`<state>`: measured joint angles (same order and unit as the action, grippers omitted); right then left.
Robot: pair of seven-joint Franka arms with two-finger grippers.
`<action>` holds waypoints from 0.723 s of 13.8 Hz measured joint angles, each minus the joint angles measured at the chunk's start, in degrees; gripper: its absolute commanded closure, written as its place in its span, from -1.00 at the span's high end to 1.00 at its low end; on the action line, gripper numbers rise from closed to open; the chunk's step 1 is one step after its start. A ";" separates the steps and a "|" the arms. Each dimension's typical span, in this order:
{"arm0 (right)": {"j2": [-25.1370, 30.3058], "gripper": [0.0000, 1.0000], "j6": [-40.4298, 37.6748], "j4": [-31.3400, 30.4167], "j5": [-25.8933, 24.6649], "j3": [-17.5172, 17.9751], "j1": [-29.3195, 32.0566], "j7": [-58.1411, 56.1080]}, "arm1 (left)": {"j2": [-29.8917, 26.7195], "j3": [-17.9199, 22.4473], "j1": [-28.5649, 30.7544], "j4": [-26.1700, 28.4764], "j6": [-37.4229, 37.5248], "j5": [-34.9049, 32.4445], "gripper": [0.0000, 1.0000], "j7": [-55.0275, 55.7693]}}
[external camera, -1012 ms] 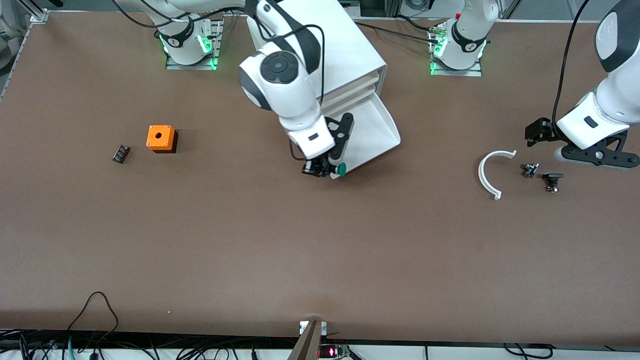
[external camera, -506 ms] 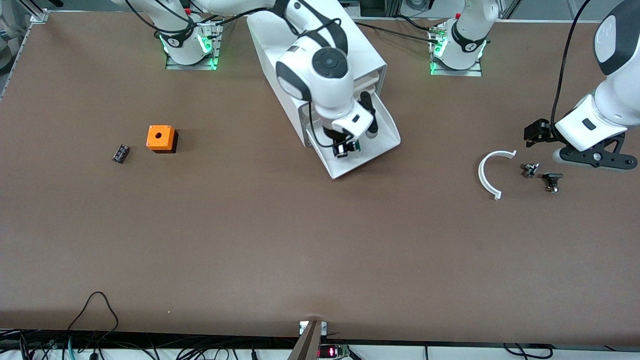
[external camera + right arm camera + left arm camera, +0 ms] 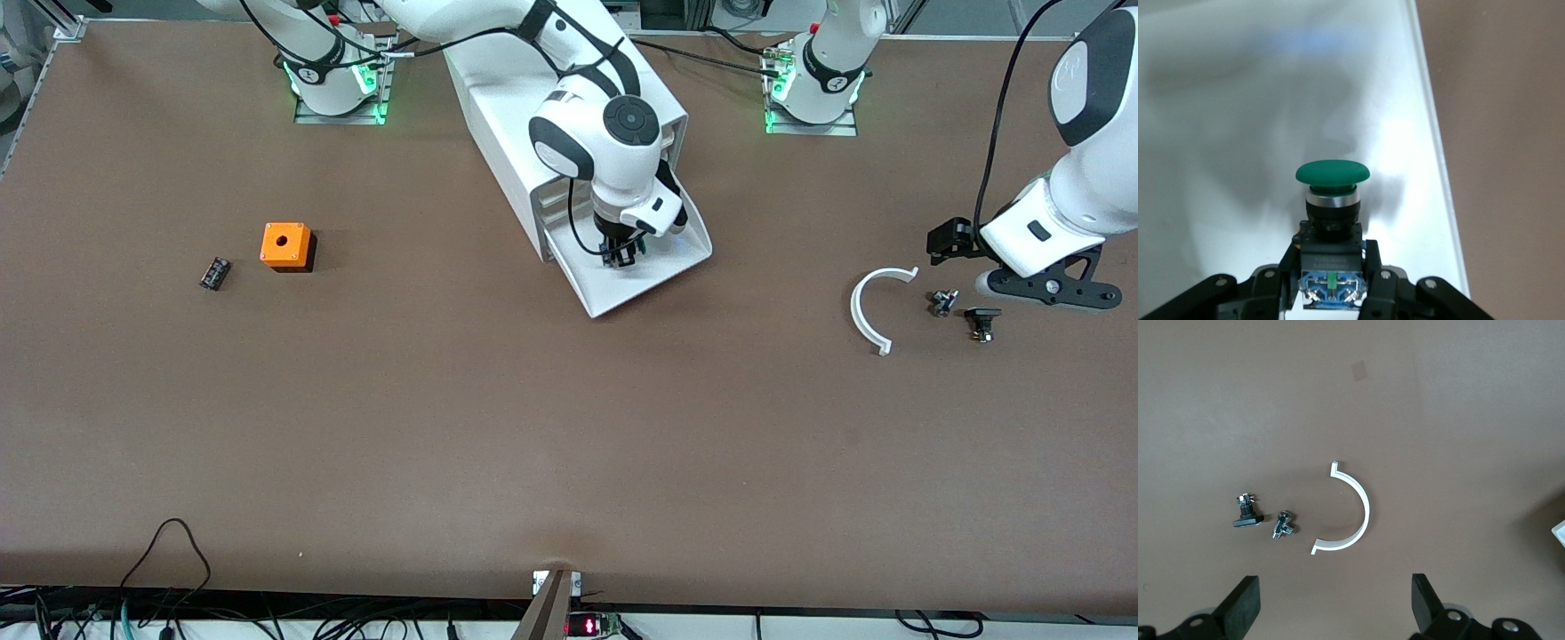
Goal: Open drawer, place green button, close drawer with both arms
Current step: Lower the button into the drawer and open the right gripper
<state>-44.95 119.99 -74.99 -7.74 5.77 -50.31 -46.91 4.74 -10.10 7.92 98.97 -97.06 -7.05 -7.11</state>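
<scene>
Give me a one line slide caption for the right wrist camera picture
Right hand holds the green-capped button over the open white drawer.

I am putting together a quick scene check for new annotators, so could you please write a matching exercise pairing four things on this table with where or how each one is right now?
Things:
1. button
2. drawer
3. left gripper
4. orange box

States:
A. pulled out of the cabinet
B. open, over the white curved piece
C. on the table toward the right arm's end
D. held by the right gripper over the drawer

Pairs: 1-D, 2-A, 3-B, 4-C
</scene>
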 measured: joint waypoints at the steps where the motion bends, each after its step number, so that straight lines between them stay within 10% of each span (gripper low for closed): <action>1: -0.28 0.99 0.02 0.07 0.00 0.00 -0.06 0.08 | 0.10 -0.01 0.00 0.00 0.00 0.06 1.00 0.00; 10: 2.46 1.00 -0.34 5.44 2.59 -3.12 -0.17 9.87 | 0.34 -0.03 0.00 -0.14 -0.27 1.99 1.00 0.23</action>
<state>-42.49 119.66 -69.55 -5.15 2.65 -50.48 -37.04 5.08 -10.13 7.92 98.83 -97.33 -5.06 -6.89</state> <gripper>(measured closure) 0.000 0.000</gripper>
